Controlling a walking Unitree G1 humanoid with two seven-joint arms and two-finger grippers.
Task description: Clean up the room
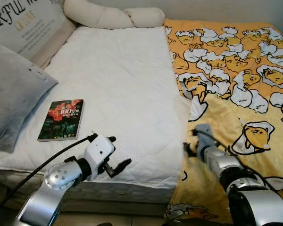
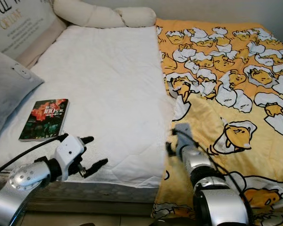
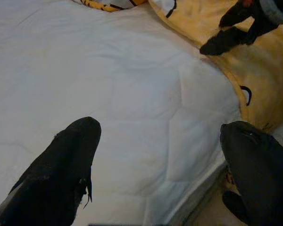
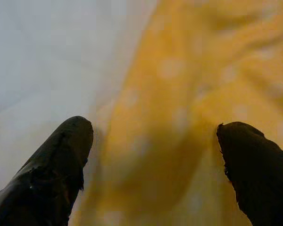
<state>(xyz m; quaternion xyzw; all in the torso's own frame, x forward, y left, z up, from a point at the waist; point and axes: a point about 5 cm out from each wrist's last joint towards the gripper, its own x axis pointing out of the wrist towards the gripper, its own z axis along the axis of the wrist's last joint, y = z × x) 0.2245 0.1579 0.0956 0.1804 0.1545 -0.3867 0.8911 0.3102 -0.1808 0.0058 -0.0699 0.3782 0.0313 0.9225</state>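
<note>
A yellow blanket point(image 1: 236, 80) printed with cartoon egg figures covers the right half of the bed, and its folded-back edge point(image 1: 200, 106) lies along the white mattress pad point(image 1: 122, 80). My right gripper point(image 1: 188, 141) hovers open at that edge near the bed's front, with yellow cloth point(image 4: 155, 141) between and beyond its fingers point(image 4: 52, 174). My left gripper point(image 1: 120, 150) is open over the front edge of the white pad, holding nothing; its fingers point(image 3: 61, 169) stand wide apart. A dark-covered book point(image 1: 61, 120) lies flat on the pad to the left.
A grey pillow point(image 1: 12, 94) rests at the bed's left edge, and a lettered cushion point(image 1: 23, 23) sits behind it. A cream bolster point(image 1: 113, 16) lies along the head of the bed. The mattress front edge point(image 1: 132, 190) drops to the floor just below my arms.
</note>
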